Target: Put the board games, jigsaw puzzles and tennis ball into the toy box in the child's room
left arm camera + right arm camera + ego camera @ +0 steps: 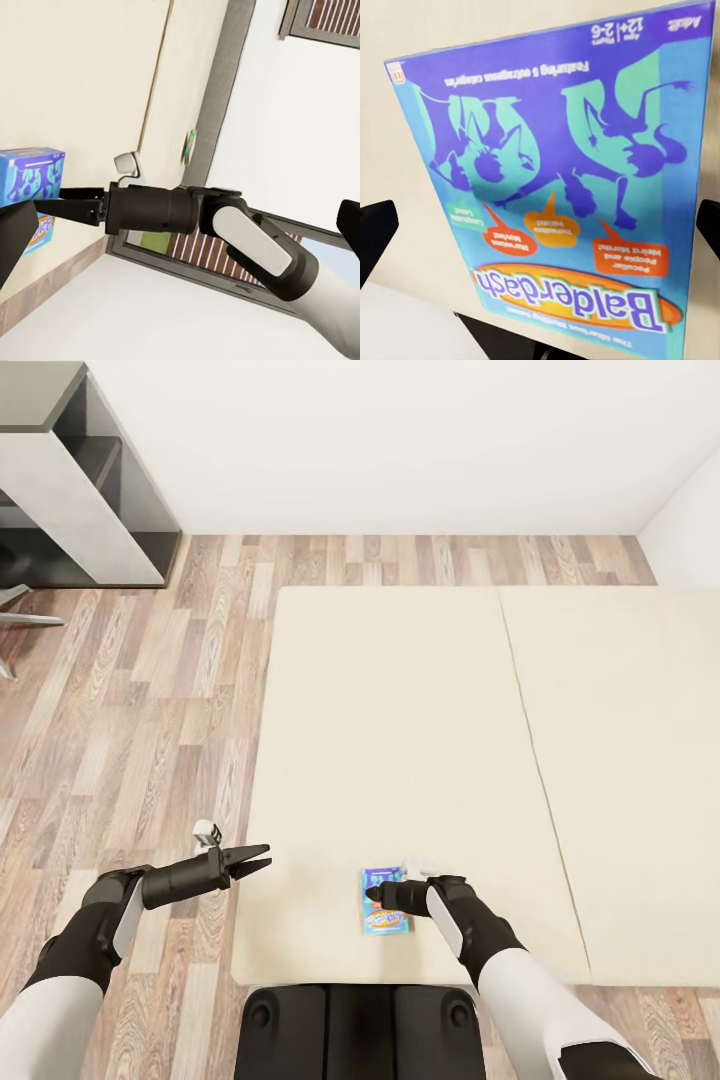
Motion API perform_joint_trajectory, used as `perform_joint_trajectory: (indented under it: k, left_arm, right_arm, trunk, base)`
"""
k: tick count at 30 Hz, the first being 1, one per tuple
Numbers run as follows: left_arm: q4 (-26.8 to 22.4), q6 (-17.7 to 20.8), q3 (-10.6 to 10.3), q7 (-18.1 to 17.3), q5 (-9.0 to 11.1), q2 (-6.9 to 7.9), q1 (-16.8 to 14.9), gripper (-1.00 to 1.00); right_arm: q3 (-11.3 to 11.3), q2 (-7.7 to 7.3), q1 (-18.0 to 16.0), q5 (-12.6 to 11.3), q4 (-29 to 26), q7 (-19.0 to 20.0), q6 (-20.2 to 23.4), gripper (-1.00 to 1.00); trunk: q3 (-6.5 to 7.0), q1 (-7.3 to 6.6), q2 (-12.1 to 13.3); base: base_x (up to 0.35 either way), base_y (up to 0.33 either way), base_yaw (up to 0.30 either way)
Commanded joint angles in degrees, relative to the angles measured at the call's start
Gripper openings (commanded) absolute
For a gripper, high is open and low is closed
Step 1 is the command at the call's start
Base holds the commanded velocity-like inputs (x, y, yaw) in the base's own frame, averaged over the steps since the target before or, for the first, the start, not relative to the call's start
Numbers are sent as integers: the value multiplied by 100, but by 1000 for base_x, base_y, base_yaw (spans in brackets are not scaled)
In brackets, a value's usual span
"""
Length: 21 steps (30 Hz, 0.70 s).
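Two board games (pixel 384 901) in sight: a green one farther along the bed, and the blue "Balderdash" box (pixel 559 180), lying flat on the bed (pixel 400 740) near its foot edge, on the left of the bed's 2 beige mattress pads. A seam runs between the 2 pads, well to the right of the box.

Around the bed: wood-plank floor (pixel 130 730) to its left, white wall beyond its far side, and a grey-and-white table unit (pixel 80 490) off the bed's far left corner w/ part of a chair base beside it. Nothing lies between me and the box.

My right end effector (pixel 377 893) is right over the box, arm bent in from the bed's foot, wrist pointing left across the cover. Its fingers (pixel 376 236) sit at either side of the box in the right wrist view, spread wide, not gripping.

My left end effector (pixel 255 859) hangs by the bed's left edge, level w/ the box, pointing toward it, fingers spread wide, holding nothing.
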Motion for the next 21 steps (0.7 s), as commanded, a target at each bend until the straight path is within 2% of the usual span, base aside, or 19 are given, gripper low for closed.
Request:
perform_joint_trajectory:
  k: [1,10,21]
  left_arm:
    - [-1,60,1,-18,3,0,-1,100]
    - [-1,60,2,-16,3,-1,-1,100]
    - [-1,60,1,-5,3,0,-1,100]
  right_arm:
    - [19,-3,0,-58,-8,-20,28,100]
    - [19,-3,0,-57,-8,-20,20,100]
    - [19,-3,1,-58,-8,-20,13,100]
  trunk:
    - [-6,3,-8]
    - [-6,3,-8]
    - [-6,3,-8]
  base:
    - [0,0,0]
    - [0,19,0]
    - [0,139,0]
